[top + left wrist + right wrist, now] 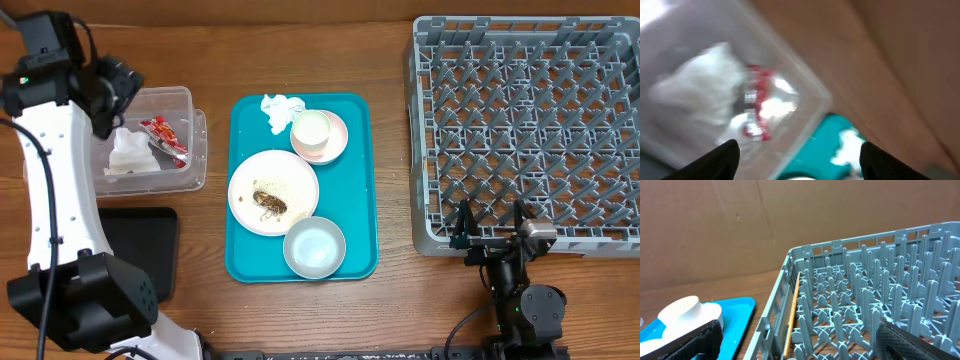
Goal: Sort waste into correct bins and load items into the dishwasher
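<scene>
Soft even light; left wrist view badly motion-blurred

1. Wooden table: brown, with its grain running left to right. It filled the whole overhead view.
2. Teal serving tray: rectangular, with rounded corners and a raised rim. Its long side ran near to far, and it lay flat near the middle of the table.
3. Wooden stick: thin, pale and straight, noted in the right wrist view. It ran near to far, right of the teal serving tray and apart from it.
4. Brown board: stood beyond the table's far edge in the right wrist view and showed faint crease lines. Material could not be told.
</scene>
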Robot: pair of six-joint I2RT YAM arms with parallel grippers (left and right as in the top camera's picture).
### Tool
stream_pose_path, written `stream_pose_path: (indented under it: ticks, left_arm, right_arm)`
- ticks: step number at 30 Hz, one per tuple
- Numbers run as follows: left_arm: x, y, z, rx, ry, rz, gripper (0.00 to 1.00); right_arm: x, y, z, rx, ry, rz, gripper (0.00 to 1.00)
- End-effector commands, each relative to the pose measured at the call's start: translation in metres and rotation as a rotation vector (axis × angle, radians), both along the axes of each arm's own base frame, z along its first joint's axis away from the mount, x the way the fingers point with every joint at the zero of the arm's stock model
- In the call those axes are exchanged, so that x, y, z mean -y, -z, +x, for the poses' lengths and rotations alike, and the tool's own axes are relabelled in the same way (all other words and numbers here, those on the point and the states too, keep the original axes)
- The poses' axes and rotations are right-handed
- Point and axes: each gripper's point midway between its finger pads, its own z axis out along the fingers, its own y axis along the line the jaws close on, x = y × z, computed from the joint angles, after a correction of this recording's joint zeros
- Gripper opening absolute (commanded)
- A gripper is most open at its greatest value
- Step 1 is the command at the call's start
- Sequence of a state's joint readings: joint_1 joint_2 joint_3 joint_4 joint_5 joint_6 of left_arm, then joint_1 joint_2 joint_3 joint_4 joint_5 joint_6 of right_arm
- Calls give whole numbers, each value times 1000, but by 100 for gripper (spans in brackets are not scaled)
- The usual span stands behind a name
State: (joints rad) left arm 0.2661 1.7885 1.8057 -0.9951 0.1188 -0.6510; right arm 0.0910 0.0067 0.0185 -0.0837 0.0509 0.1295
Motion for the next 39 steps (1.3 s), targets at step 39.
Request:
stream_pose_path:
  ticks: [39]
  left_arm:
    - [228, 206, 75, -187, 412, 94, 63]
  right_arm:
    - [1, 3, 0, -3, 3, -7, 100]
